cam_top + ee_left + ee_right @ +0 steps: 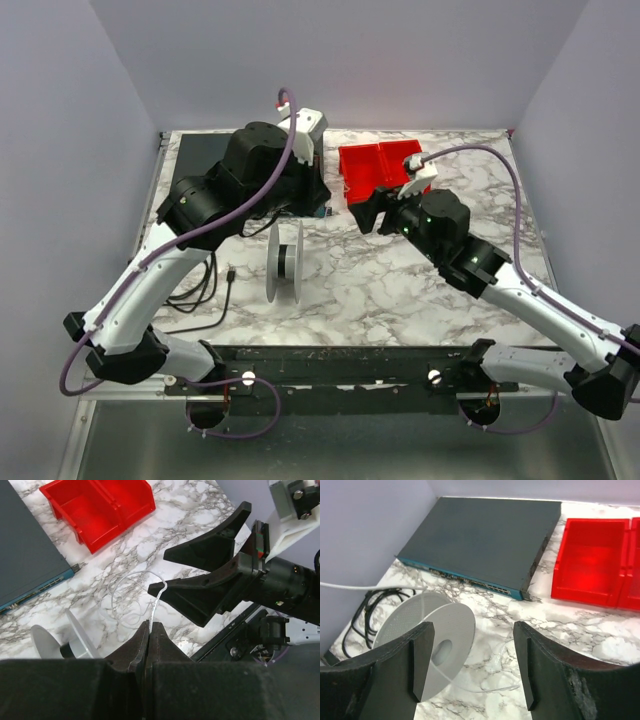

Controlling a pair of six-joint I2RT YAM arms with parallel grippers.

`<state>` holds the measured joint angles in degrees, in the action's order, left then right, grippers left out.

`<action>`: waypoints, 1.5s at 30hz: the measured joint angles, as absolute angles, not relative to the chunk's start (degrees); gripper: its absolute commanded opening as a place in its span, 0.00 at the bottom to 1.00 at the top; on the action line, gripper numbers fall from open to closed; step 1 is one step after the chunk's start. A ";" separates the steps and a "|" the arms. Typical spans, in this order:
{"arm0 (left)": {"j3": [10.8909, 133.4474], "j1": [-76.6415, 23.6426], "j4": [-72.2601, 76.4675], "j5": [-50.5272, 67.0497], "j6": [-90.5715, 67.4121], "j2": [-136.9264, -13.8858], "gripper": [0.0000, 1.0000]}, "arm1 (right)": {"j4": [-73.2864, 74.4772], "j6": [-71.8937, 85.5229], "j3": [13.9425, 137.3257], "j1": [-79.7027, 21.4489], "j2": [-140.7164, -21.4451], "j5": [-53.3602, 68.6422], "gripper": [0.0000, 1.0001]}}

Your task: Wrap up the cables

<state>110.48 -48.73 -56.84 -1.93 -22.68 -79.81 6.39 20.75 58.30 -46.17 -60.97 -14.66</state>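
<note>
One cable (156, 602) is pinched in the clenched left claw (150, 627), loops trailing on the table (200, 500) at 11 o'clock; right claw (472, 630) gapes, released. Next: probably pass it to the right claw.

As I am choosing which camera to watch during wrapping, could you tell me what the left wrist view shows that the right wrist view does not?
Only the left wrist view shows the left gripper shut on the thin white cable, the cable's loose loops on the marble, and the right gripper from outside, jaws open. Only the right wrist view shows the black cords beside the spool, plus a pale strand, possibly the same cable. Both show the spool, red bins, grey switch and marble table.
</note>
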 measured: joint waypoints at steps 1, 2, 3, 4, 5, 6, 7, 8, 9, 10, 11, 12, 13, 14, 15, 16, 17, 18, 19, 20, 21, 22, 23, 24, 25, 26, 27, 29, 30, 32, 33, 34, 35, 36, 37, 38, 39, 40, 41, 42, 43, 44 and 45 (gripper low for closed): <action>110.10 -48.34 -56.86 -1.67 -22.39 -79.07 0.00 | 5.45 20.21 58.19 -46.17 -61.91 -13.65 0.74; 109.62 -47.92 -56.90 -1.19 -22.17 -78.26 0.00 | 4.56 19.68 58.17 -46.17 -62.65 -12.69 0.75; 109.12 -47.53 -56.90 -0.78 -22.02 -77.62 0.00 | 3.51 19.29 58.17 -46.17 -63.26 -11.86 0.75; 108.55 -47.22 -56.95 -0.32 -21.85 -77.10 0.00 | 2.28 18.94 58.17 -46.17 -63.88 -10.85 0.76; 107.90 -46.98 -56.99 0.23 -21.76 -76.62 0.00 | 1.04 18.68 58.17 -46.17 -64.42 -9.93 0.76; 107.48 -46.94 -56.99 0.69 -21.63 -76.42 0.00 | -0.23 18.48 58.17 -46.17 -65.01 -9.06 0.76; 107.11 -46.92 -57.01 1.02 -21.58 -76.31 0.00 | -1.32 18.39 58.17 -46.19 -65.60 -8.23 0.76; 106.80 -46.83 -57.08 1.32 -21.52 -76.29 0.00 | -2.37 18.39 58.17 -46.17 -66.19 -7.55 0.76; 106.54 -46.81 -57.08 1.61 -21.43 -76.34 0.00 | -3.11 18.41 58.17 -46.17 -66.63 -7.07 0.76; 106.37 -46.70 -57.12 1.87 -21.39 -76.34 0.00 | -3.88 18.48 58.13 -46.17 -67.05 -6.63 0.76; 106.21 -46.59 -57.14 2.20 -21.34 -76.36 0.00 | -4.71 18.63 57.95 -46.17 -67.24 -6.28 0.75; 106.15 -46.54 -57.14 2.35 -21.26 -76.36 0.00 | -5.50 18.85 57.69 -46.17 -67.29 -6.00 0.75; 106.15 -46.46 -57.14 2.50 -21.23 -76.36 0.00 | -6.59 19.20 57.25 -46.17 -67.24 -5.85 0.75; 106.15 -46.46 -57.12 2.66 -21.21 -76.36 0.00 | -7.62 19.57 56.82 -46.17 -67.18 -5.82 0.74; 106.15 -46.44 -57.12 2.76 -21.21 -76.36 0.00 | -8.75 20.10 56.25 -46.17 -67.13 -5.89 0.73; 106.15 -46.35 -57.12 3.22 -21.23 -76.36 0.00 | -10.04 20.58 55.57 -46.17 -67.09 -6.13 0.72; 106.15 -46.26 -57.12 3.49 -21.23 -76.36 0.00 | -11.35 21.08 54.72 -46.17 -67.07 -6.59 0.71; 106.15 -46.19 -57.10 3.75 -21.23 -76.36 0.00 | -12.64 21.65 53.87 -46.17 -67.07 -7.03 0.70; 106.13 -46.11 -57.01 4.23 -21.28 -76.34 0.00 | -13.80 22.33 53.08 -46.17 -67.09 -7.46 0.66; 106.02 -46.06 -56.86 4.54 -21.30 -76.29 0.00 | -14.74 22.83 52.45 -46.17 -67.20 -7.88 0.62; 105.45 -45.78 -56.40 5.04 -21.43 -76.05 0.00 | -16.08 23.64 51.99 -46.17 -67.46 -8.29 0.60; 104.73 -45.54 -56.03 5.34 -21.61 -75.72 0.00 | -16.95 24.01 51.88 -46.17 -67.72 -8.60 0.60; 103.57 -45.15 -55.46 5.74 -21.85 -75.24 0.00 | -17.96 24.56 51.86 -46.17 -68.03 -8.99 0.59; 102.43 -44.69 -55.16 6.15 -22.06 -74.72 0.00 | -19.14 25.17 51.72 -46.19 -68.27 -9.43 0.59; 100.88 -43.99 -54.70 6.70 -22.37 -74.04 0.00 | -20.60 25.82 51.35 -46.19 -68.31 -9.82 0.59; 99.70 -43.35 -54.37 7.11 -22.76 -73.58 0.00 | -21.85 26.41 50.89 -46.19 -68.31 -10.15 0.59; 98.28 -42.63 -53.65 7.68 -23.20 -72.99 0.00 | -23.18 27.09 50.48 -46.24 -68.31 -10.48 0.60; 96.05 -41.12 -52.60 8.97 -24.23 -72.12 0.00 | -25.17 28.34 49.71 -46.37 -68.31 -11.16 0.61; 95.42 -40.49 -52.25 9.72 -24.75 -71.85 0.00 | -26.17 28.95 49.41 -46.46 -68.36 -11.44 0.62; 95.11 -39.64 -51.51 10.63 -25.78 -71.72 0.00 | -27.94 30.22 49.21 -46.59 -68.66 -12.12 0.64; 95.13 -39.46 -51.07 11.20 -26.22 -71.72 0.00 | -28.91 30.72 49.21 -46.70 -68.95 -12.45 0.64; 95.20 -39.44 -50.43 11.79 -26.63 -71.68 0.00 | -29.82 31.27 49.21 -46.81 -69.28 -12.67 0.64; 95.57 -39.44 -50.15 12.53 -27.05 -71.70 0.00 | -30.61 31.64 49.21 -46.96 -69.65 -12.82 0.64; 96.33 -39.44 -50.06 13.17 -27.49 -71.83 0.00 | -31.22 31.99 49.21 -47.13 -70.06 -12.95 0.65; 97.41 -39.44 -50.04 13.78 -27.79 -72.10 0.00 | -31.81 32.21 49.21 -47.35 -70.52 -13.10 0.65; 98.52 -39.44 -49.95 14.20 -28.10 -72.38 0.00 | -32.27 32.56 49.21 -47.64 -70.96 -13.39 0.65; 99.94 -39.44 -49.82 14.72 -28.51 -72.77 0.00 | -32.60 32.86 49.21 -47.86 -71.42 -13.63 0.66; 101.43 -39.44 -49.34 15.35 -29.08 -73.14 0.00 | -32.97 33.06 49.21 -48.05 -71.83 -13.91 0.66; 102.15 -39.44 -48.99 15.73 -29.52 -73.28 0.00 | -33.32 33.23 49.21 -48.07 -72.14 -14.09 0.66; 102.78 -39.44 -48.66 16.14 -30.13 -73.32 0.00 | -33.65 33.50 49.21 -48.10 -72.47 -14.20 0.66; 103.04 -39.44 -48.38 16.38 -30.63 -73.30 0.00 | -34.11 33.74 49.23 -48.16 -72.79 -14.26 0.66; 103.28 -39.44 -48.07 16.58 -31.29 -73.30 0.00 | -34.65 34.09 49.23 -48.31 -73.17 -14.31 0.65; 103.37 -39.44 -47.81 16.69 -31.68 -73.30 0.00 | -35.00 34.33 49.34 -48.34 -73.47 -14.33 0.64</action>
<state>103.37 -39.44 -47.81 16.69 -31.68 -73.30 -35.00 34.33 49.34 -48.34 -73.47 -14.33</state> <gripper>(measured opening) 0.012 0.657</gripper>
